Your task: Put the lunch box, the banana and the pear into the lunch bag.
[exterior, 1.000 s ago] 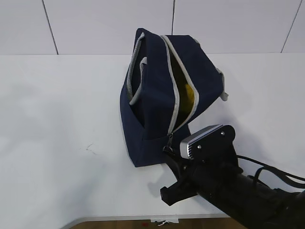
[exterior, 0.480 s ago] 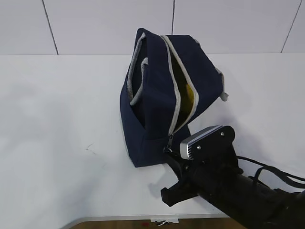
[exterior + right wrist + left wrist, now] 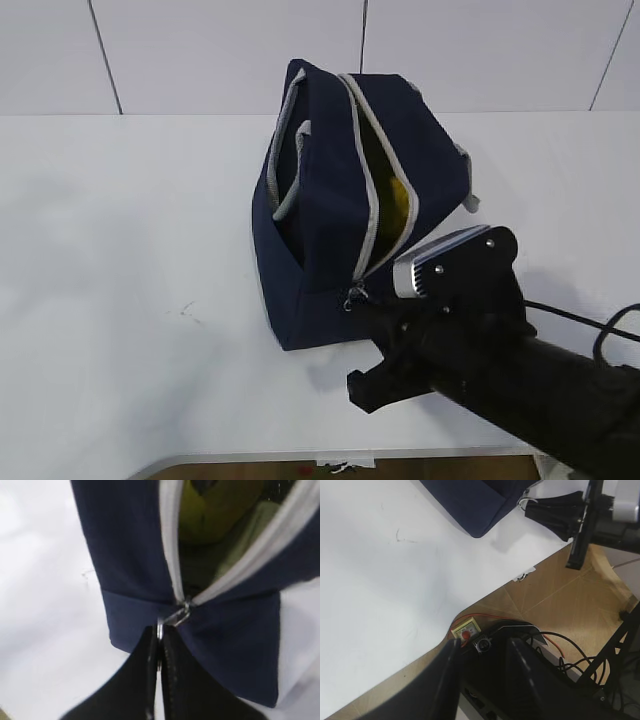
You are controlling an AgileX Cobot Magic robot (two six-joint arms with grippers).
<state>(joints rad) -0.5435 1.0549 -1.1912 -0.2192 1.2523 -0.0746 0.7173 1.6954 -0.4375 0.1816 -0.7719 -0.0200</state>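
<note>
Right gripper point(image 3: 159, 640) pinches shut on ring pull point(image 3: 175, 617) (wrist view only) of lunch bag point(image 3: 330, 200).

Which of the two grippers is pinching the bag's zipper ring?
The right gripper, shut on the metal ring pull of the navy-blue fabric lunch bag; the left gripper hangs off the table, holding nothing.

The navy lunch bag point(image 3: 330, 215) stands on the desk point(image 3: 120, 250), zipper open; yellow fruit point(image 3: 397, 200) and the green lunch box point(image 3: 247, 527) show inside.
</note>
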